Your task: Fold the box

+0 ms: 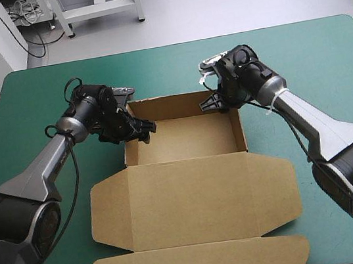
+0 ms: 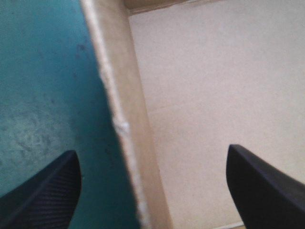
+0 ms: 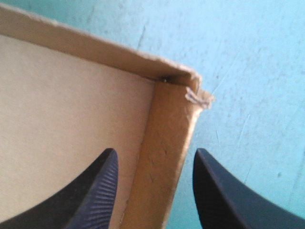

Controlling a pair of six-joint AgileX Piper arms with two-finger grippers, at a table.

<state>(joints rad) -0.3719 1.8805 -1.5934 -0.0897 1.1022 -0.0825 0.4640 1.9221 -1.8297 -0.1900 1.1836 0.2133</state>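
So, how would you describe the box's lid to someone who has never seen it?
Mid-table on the teal-green cover lies a brown box. Its lid is the wide sheet on the near side. Unlike the walled part beyond, it lies flat, with rounded flaps.

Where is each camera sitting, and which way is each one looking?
High view: above and behind the robot, looking forward and down at the teal-green cover and the box; both arms show.
Left wrist view: on the left wrist, looking down along the open left gripper, one finger either side of the box's left wall.
Right wrist view: on the right wrist, looking down along the part-open right gripper, one finger either side of the right wall.
Shared: all three show the box and the cover.
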